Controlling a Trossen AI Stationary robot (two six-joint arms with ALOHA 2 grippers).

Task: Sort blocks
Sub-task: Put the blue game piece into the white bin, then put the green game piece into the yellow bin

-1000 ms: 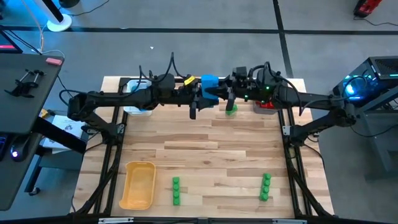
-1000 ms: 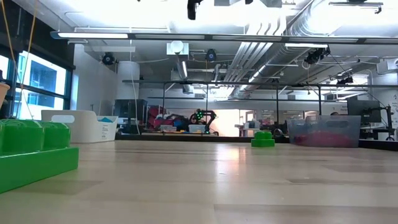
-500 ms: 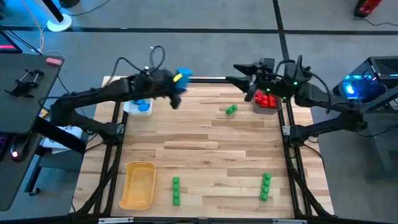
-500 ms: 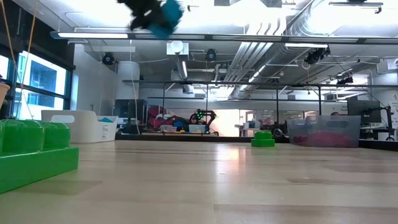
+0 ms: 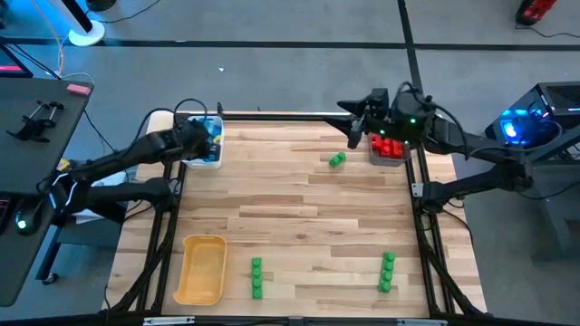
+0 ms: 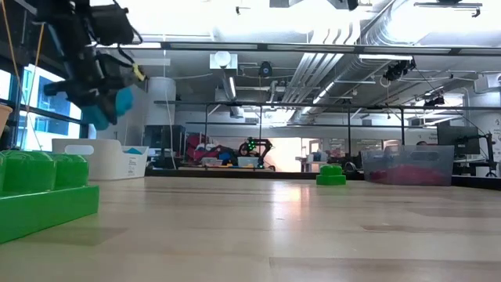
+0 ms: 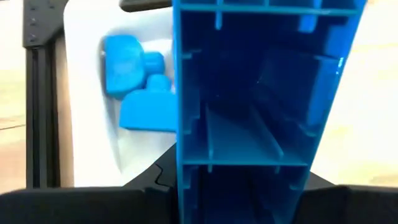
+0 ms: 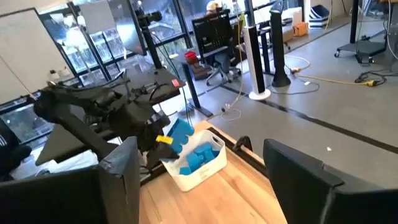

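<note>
- One blue block (image 7: 249, 112) sits clamped in the left gripper (image 5: 207, 138), hanging right over the white tray (image 5: 201, 159)
- right gripper (image 8: 205, 180) part open, empty, near red blocks (image 5: 388, 147)

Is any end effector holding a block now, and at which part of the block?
The left end effector holds a blue block by its two side walls, above the white tray. The right end effector is open, empty.

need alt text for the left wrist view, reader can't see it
A large blue block, hollow underside facing the camera, is held in the left gripper and fills most of the frame. Behind it, a white tray holds other blue blocks, with the wooden table visible at the edges.
</note>
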